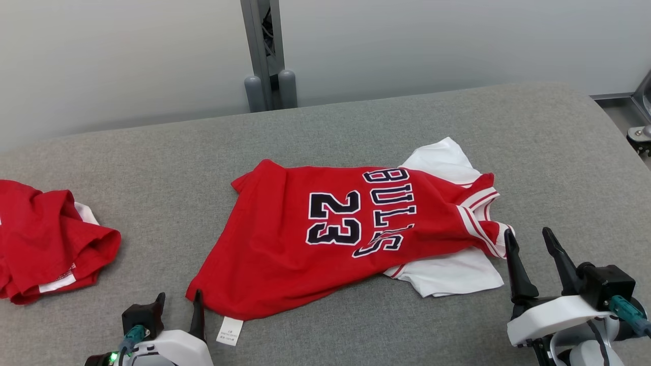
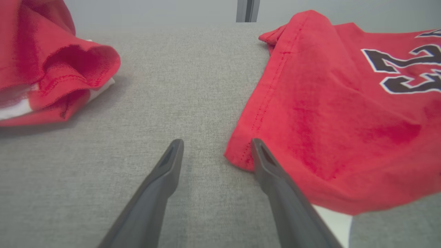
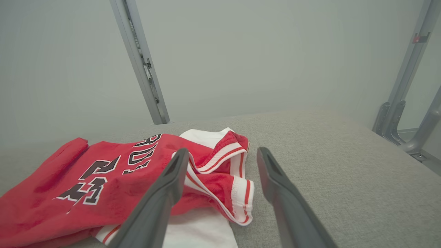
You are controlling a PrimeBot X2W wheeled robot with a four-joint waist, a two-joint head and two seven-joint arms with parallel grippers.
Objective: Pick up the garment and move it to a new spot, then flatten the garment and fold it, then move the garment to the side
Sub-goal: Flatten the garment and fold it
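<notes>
Your left claw (image 1: 179, 304), spread wide at lower left, has one finger right by the hem corner of the red garment (image 1: 285, 244). Your right claw (image 1: 529, 240), also spread, stands at lower right just beside its striped trim. The garment lies mid-frame on the grey surface (image 1: 356, 127).

red jersey (image 1: 285, 244) lettered BULLS, number 23 beside it, hem tag (image 1: 230, 331) print unreadable

A grey fabric-covered surface (image 1: 356, 127) carries a red jersey (image 1: 285, 244) numbered 23, spread rumpled near its middle, with white sleeves showing beneath it. Well to the left of the jersey lies a crumpled second red garment (image 1: 46, 234). A white label (image 1: 230, 331) lies at the jersey's near hem corner.
</notes>
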